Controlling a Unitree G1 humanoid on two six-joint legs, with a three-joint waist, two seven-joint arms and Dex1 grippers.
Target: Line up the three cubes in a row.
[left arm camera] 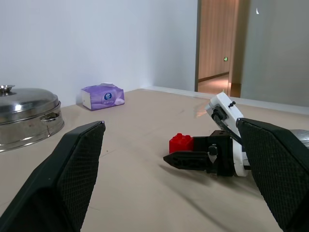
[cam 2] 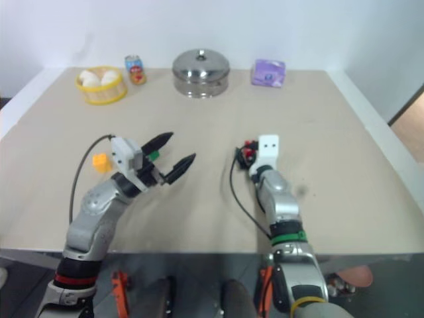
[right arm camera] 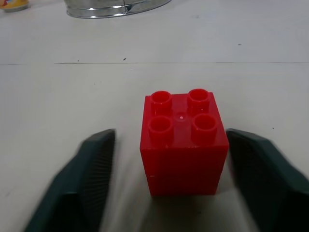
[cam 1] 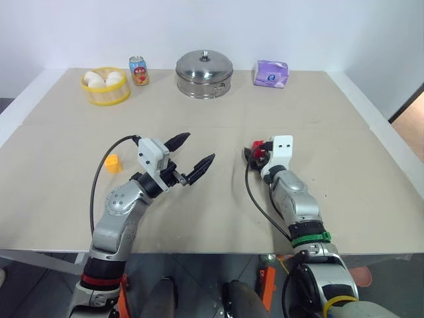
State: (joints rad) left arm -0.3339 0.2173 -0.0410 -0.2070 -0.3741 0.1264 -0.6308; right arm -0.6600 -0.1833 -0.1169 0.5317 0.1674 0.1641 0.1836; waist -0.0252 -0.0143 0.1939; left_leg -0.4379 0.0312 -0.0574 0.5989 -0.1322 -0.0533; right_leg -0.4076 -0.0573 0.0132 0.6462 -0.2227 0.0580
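Note:
The red cube (right arm camera: 183, 145) stands studs up on the beige table (cam 1: 212, 212), right of centre. My right gripper (cam 1: 254, 154) lies low on the table with one finger on each side of the cube, and a narrow gap still shows beside the cube, so the gripper is open. My left gripper (cam 1: 200, 146) hangs open and empty above the table's middle, pointing toward the red cube (left arm camera: 181, 143). The yellow-orange cube (cam 1: 112, 163) sits left of the left arm. A bit of the green cube (cam 2: 154, 155) peeks out behind the left gripper's fingers.
Along the far edge stand a yellow basket of white buns (cam 1: 105, 86), a soda can (cam 1: 138, 70), a lidded steel pot (cam 1: 204, 73) and a purple tissue pack (cam 1: 271, 73). A black cable loops from each wrist.

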